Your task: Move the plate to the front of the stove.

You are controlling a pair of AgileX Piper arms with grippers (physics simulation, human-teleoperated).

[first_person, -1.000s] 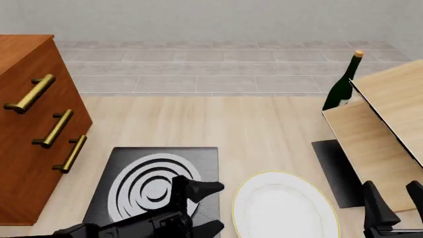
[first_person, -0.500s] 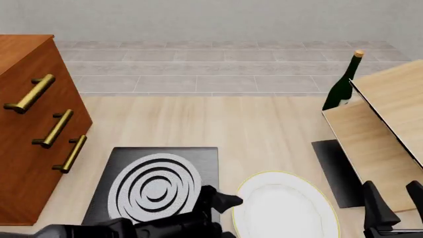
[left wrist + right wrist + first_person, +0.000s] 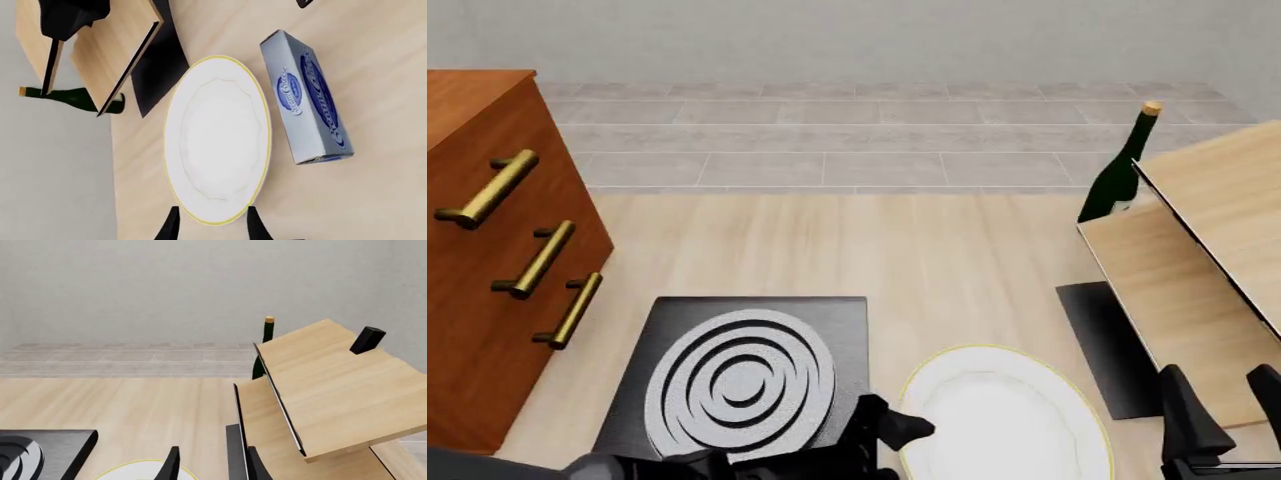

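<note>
Here the round plate (image 3: 1004,420) lies flat, left claw (image 3: 211,225) spread astride its rim.

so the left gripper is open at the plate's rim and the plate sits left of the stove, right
Not quite: the plate sits right of the stove, as the front view shows. The rest holds: the left gripper is open at the plate's rim.

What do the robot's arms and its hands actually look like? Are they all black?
Yes, both look plain matte black with no markings, cables or sleeves that show. The left hand is blocky and faceted, ending in two short pointed fingers; its arm is a dark rounded shape along the bottom of the front view. The right hand shows two flat, slim upright fingers. In the wrist views the fingers appear as thin tapering black blades.
</note>
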